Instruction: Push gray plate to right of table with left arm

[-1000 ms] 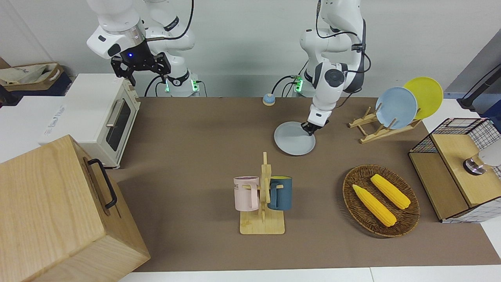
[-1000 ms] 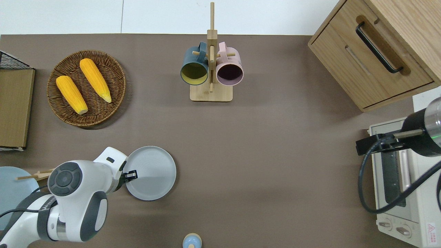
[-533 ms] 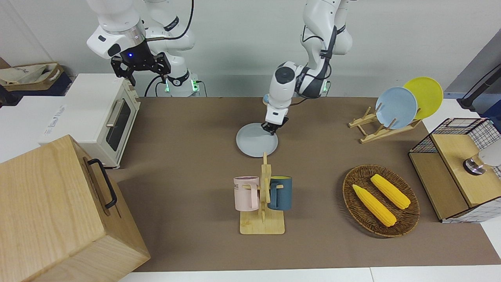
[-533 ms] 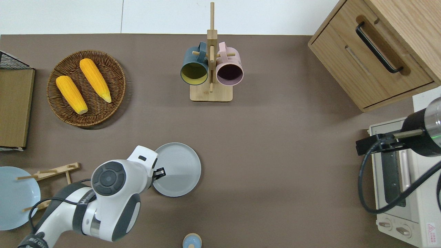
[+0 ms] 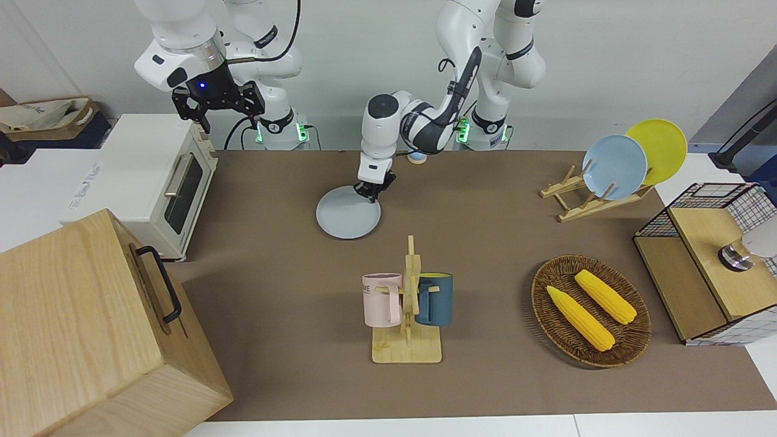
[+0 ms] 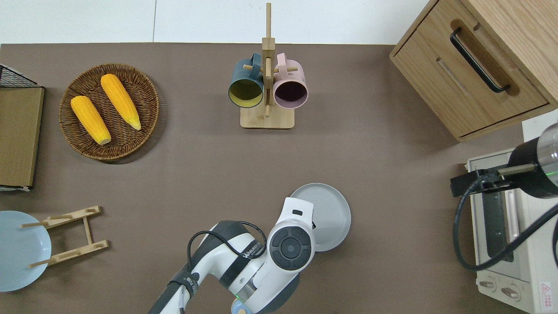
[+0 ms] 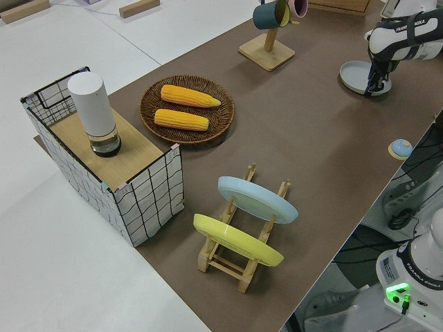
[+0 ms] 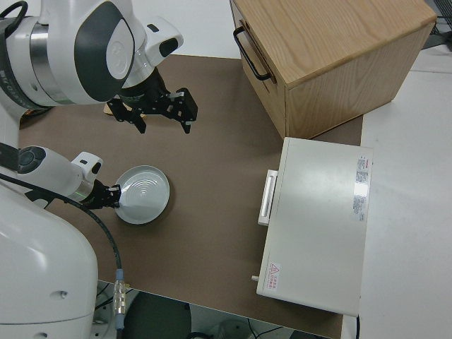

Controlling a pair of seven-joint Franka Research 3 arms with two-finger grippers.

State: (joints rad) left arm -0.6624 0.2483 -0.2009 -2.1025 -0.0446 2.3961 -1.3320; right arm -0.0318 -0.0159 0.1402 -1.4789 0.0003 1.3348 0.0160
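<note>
The gray plate (image 5: 348, 220) lies flat on the brown table (image 5: 273, 273), nearer to the robots than the mug rack and a little toward the right arm's end. It also shows in the overhead view (image 6: 329, 209), the left side view (image 7: 358, 75) and the right side view (image 8: 143, 194). My left gripper (image 5: 371, 193) looks shut, its tips down on the plate's rim on the edge toward the left arm's end and the robots. In the overhead view the arm's wrist hides the fingers. My right gripper (image 5: 230, 118) is open, empty and parked.
A mug rack (image 5: 408, 309) with two mugs stands mid-table. A basket of corn (image 5: 590, 311), a plate rack (image 5: 598, 197) with sky-blue and yellow plates, and a wire box (image 5: 710, 267) are at the left arm's end. A toaster oven (image 5: 164, 176) and wooden cabinet (image 5: 91, 328) are at the right arm's end.
The left arm has swept toward the right arm's end of the table, sliding the gray plate along with it past the mug rack's line. The right arm has not moved.
</note>
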